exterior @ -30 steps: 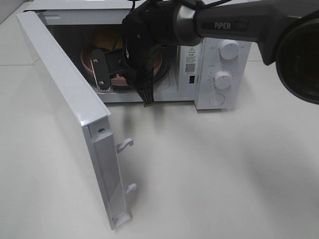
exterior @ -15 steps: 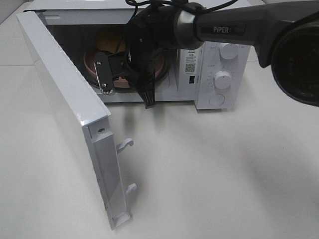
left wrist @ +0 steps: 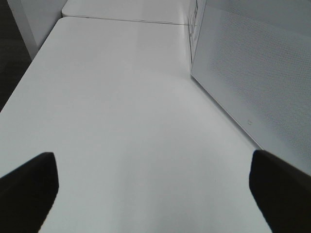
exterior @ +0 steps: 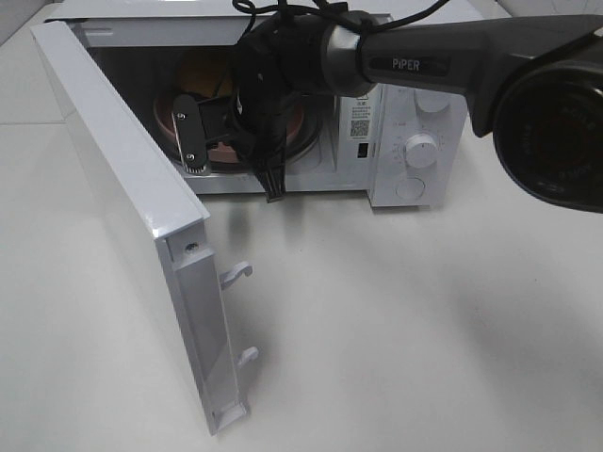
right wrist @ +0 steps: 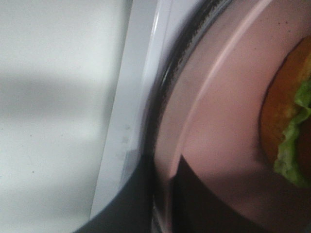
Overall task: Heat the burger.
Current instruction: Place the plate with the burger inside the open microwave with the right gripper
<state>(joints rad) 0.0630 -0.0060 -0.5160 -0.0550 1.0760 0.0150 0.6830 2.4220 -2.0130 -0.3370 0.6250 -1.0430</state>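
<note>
The burger (exterior: 198,75), a tan bun with green lettuce (right wrist: 291,121), lies on a pink plate (exterior: 168,118) inside the open microwave (exterior: 415,113). The plate (right wrist: 218,111) rests on the glass turntable (right wrist: 163,92). My right gripper (exterior: 203,141) reaches into the cavity from the right. In the right wrist view it (right wrist: 167,194) has its dark fingers close together on either side of the plate's rim. My left gripper (left wrist: 155,194) is open and empty over the bare white table, and it is out of the exterior view.
The microwave door (exterior: 122,188) stands wide open, swung toward the front left, with latch hooks (exterior: 236,273) on its end. Control knobs (exterior: 421,149) are on the microwave's right. A perforated white panel (left wrist: 252,73) stands beside the left gripper. White table (exterior: 396,330) lies all around.
My right gripper shifted slightly down and right, then back up and left, staying at the plate's rim. The burger, plate and door have not visibly moved.
</note>
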